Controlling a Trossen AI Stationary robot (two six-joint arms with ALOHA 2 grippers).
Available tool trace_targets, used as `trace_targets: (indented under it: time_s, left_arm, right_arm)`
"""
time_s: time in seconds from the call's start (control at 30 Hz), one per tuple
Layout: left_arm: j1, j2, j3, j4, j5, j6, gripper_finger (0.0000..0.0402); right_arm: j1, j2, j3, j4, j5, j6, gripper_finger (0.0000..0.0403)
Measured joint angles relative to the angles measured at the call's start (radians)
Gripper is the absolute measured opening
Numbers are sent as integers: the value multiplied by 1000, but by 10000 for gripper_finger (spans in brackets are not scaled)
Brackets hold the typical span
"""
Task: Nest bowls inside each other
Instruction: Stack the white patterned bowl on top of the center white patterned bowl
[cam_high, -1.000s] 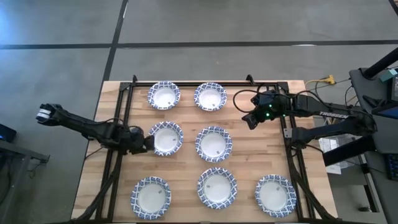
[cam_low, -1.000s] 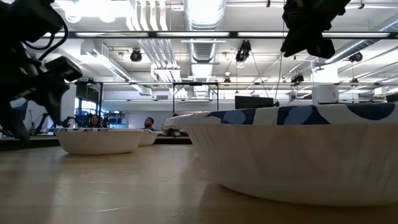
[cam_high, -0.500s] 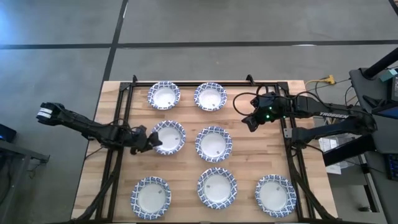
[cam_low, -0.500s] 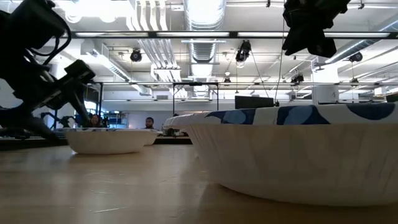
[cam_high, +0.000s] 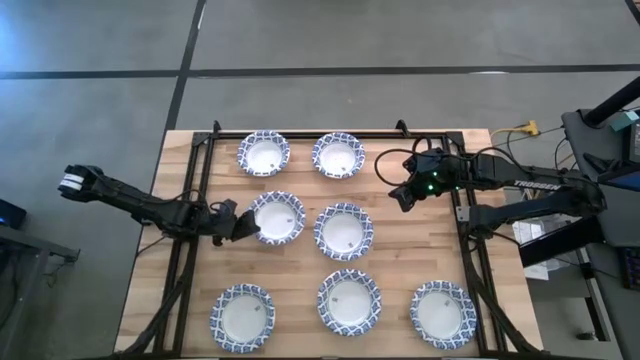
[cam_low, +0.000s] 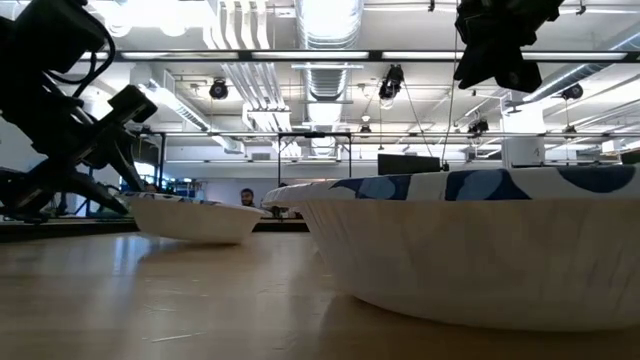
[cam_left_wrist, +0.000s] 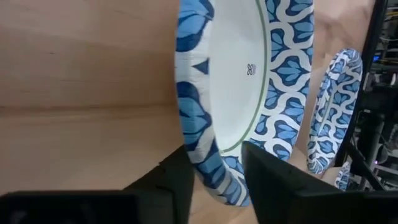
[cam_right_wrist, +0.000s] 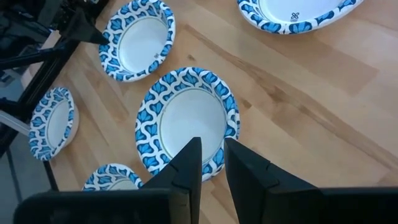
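The left tool (cam_high: 236, 224) grips the rim of the middle-left bowl (cam_high: 278, 217), fingers pinched on its edge, and in the low view that bowl sits tipped, one side off the table (cam_high: 400, 255). A small printed mark shows inside it, too small to read. Six other bowls (cam_high: 348, 299) lie flat around it. The right tool (cam_high: 399, 195) hovers near the far right of the table, fingers narrowly parted, holding nothing.

I'm looking into what reads as an open industrial lab or workshop hall. Exposed silver ducts (cam_low: 318, 70) and strip lights (cam_low: 330, 15) are running across a high ceiling, a polished grey concrete floor (cam_high: 320, 40) is surrounding my wooden table (cam_high: 395, 250), and a person (cam_low: 247, 197) is sitting at distant workstations.
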Motion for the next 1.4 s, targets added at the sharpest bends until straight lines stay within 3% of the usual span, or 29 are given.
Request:
trace_targets:
  time_s: [0.4,0.63,1.0,1.13,1.4]
  left_arm:
    - [0,-7,1,22,-14,16,14]
    - [0,-12,35,53,-35,58,2]
    - [11,63,281,118,-41,217,0]
    - [56,187,367,196,112,281,0]
    - [200,557,524,409,461,324,0]
  right_arm:
    - [0,0,0,-1,0,10,63]
    - [0,0,0,-1,0,-17,63]
    - [0,-1,0,-18,0,-43,63]
    - [0,-20,0,-78,0,-56,63]
    - [0,-125,0,-173,0,-117,63]
